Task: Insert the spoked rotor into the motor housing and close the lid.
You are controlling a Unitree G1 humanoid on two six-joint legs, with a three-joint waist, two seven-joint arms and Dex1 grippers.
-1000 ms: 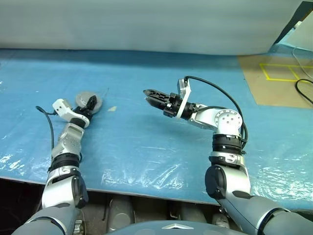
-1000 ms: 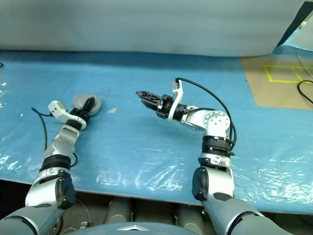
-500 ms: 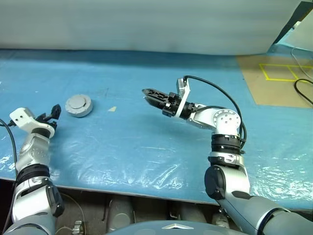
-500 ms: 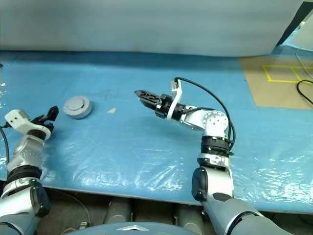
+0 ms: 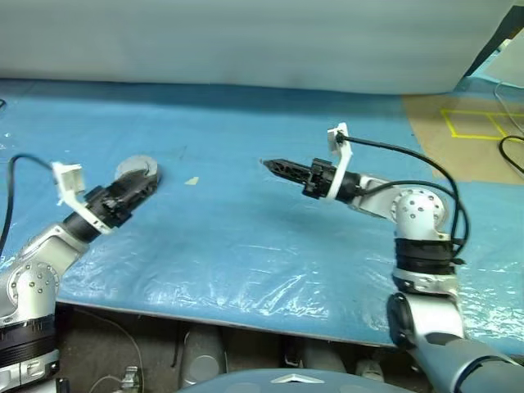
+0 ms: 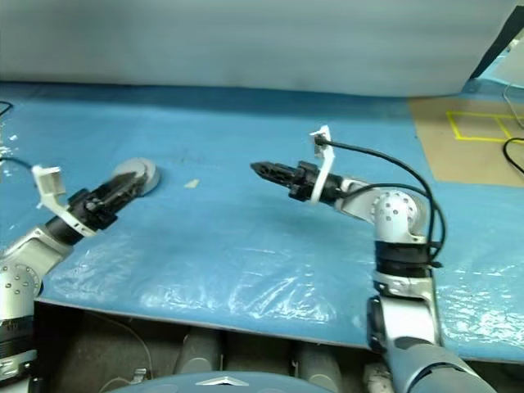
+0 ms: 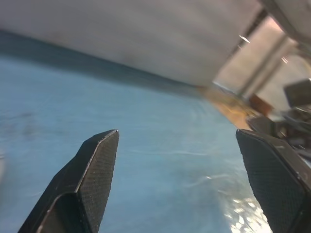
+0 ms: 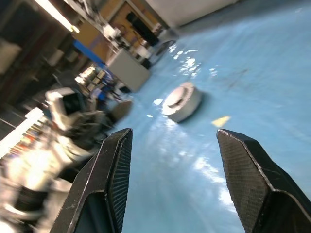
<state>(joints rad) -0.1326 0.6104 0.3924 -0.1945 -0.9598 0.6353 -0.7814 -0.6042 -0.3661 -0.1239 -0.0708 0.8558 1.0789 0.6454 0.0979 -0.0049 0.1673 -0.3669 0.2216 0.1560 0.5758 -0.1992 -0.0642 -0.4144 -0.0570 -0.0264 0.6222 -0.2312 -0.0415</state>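
Observation:
The motor housing (image 6: 141, 173) lies on the blue sheet at the left, a round grey puck with the lid (image 8: 181, 98) shut flat on top, plain face up. The spoked rotor is out of view. My left gripper (image 5: 147, 182) hovers above the sheet just on the near side of the housing, pointing at it and covering part of it. Its fingers (image 7: 92, 170) stand wide apart with nothing between them. My right gripper (image 5: 270, 164) hangs over the middle of the sheet, pointing left toward the housing and well away from it, open (image 8: 174, 131) and empty.
A small yellowish scrap (image 5: 191, 181) lies on the sheet to the right of the housing. A brown board with yellow tape lines (image 5: 467, 131) covers the far right. A pale wall (image 5: 246, 41) closes the back. The table's front edge (image 5: 246, 319) runs along the near side.
My left arm, on the housing a second ago, drew back to the left edge and has since swung up toward it again. The right gripper has rolled and shifted right.

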